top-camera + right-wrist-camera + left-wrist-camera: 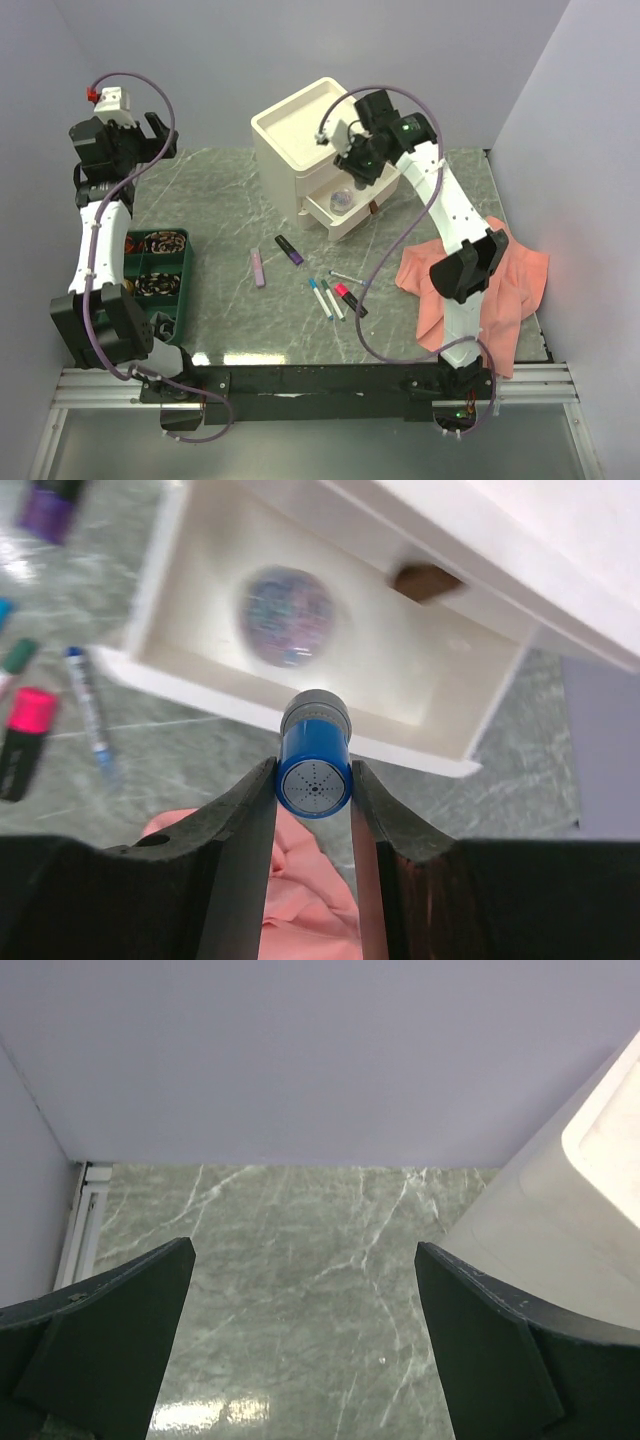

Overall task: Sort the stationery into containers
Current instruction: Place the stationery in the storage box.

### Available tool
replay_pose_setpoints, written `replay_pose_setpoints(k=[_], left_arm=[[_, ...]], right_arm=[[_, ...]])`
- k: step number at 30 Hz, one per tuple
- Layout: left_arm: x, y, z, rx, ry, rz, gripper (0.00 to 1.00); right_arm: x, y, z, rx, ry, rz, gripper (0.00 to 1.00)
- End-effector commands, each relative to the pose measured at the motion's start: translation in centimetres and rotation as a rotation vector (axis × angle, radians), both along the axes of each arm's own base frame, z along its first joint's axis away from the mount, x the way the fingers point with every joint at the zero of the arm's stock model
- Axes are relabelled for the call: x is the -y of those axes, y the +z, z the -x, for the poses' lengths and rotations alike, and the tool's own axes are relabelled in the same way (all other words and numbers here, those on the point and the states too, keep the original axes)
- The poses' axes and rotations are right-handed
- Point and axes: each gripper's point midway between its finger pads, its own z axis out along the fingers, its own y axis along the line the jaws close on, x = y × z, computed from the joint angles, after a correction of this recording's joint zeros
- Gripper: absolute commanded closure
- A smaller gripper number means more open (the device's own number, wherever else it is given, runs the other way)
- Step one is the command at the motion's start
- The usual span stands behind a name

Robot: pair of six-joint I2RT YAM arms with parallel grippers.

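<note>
We see the right gripper (313,780) partly closed, its two fingers pinching a blue-capped vial (314,765) that hangs just over the front edge of the pulled-out drawer (450,700) of the white drawer box (300,125), where a blurred round item (288,616) lies. The left gripper (303,1270) hangs wide open and empty above the marble table (300,1210), near the back wall. In front of the box we find a purple highlighter (290,250), a lilac highlighter (259,268), two white pens (325,297) and a red-and-black marker (349,298), with a pink cloth (510,280) to their right.
</note>
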Motion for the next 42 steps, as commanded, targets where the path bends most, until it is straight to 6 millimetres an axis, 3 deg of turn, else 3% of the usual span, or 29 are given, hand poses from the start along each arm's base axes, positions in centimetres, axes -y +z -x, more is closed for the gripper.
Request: replay_pose_setpoints(k=[1,9,12,15,20,22,27,29,32,33,35,37,38,39,41,42], left_arm=[[0.3,3.1,-1.1,0.089,-0.004,-0.009,0.01],[1.4,2.0,-2.3,0.042,-0.05,0.043,0.01],[2.1,1.3,-2.9,0.023,-0.066,0.044,0.01],[2.9,0.7,-3.3,-0.007,-0.08,0.039,0.0],[5.3,0.8,-4.2,-0.014,-0.133,0.023,0.01],[5.9,0.4,-4.6,-0.019,-0.145,0.013,0.01],[7.2,0.6,-5.4,-0.016,-0.172,0.013,0.0],[7.4,1.0,-5.8,-0.008,-0.18,0.029,0.01],[7.7,1.3,-6.4,-0.003,-0.19,0.045,0.0],[7.6,0.8,-6.8,-0.01,-0.193,0.049,0.01],[7.6,1.3,-7.2,0.004,-0.192,0.054,0.01],[7.5,1.1,-7.9,0.012,-0.191,0.063,0.0],[7.7,0.8,-8.3,0.01,-0.192,0.07,0.01],[7.8,0.6,-8.5,0.003,-0.195,0.081,0.0],[8.3,0.7,-9.5,0.022,-0.215,0.119,0.0],[8.5,0.6,-9.7,0.022,-0.226,0.135,0.01]], right_arm=[[2.5,0.6,-4.8,0.075,-0.125,-0.034,1.0],[4.1,-3.7,-8.5,0.049,-0.155,-0.017,1.0],[4.5,-4.4,-10.1,0.048,-0.188,-0.051,0.99],[4.7,-5.5,-10.8,0.035,-0.207,-0.065,0.94],[4.8,-7.2,-11.4,-0.003,-0.254,-0.082,0.69],[4.8,-6.7,-11.6,0.0,-0.266,-0.11,0.57],[4.6,-2.8,-11.3,0.06,-0.285,-0.189,0.37],[4.6,-0.2,-10.6,0.091,-0.306,-0.24,0.3],[4.7,1.8,-9.1,0.087,-0.32,-0.304,0.24],[4.9,1.0,-8.4,0.056,-0.325,-0.297,0.18],[5.6,1.1,-7.4,0.042,-0.343,-0.3,0.21],[6.8,-1.5,-6.2,-0.029,-0.348,-0.266,0.36],[7.4,-1.8,-5.7,-0.038,-0.349,-0.259,0.45],[7.8,-3.4,-4.9,-0.09,-0.351,-0.24,0.63],[8.3,-4.3,-4.0,-0.125,-0.307,-0.232,0.81],[8.5,-6.1,-3.2,-0.166,-0.297,-0.219,0.91]])
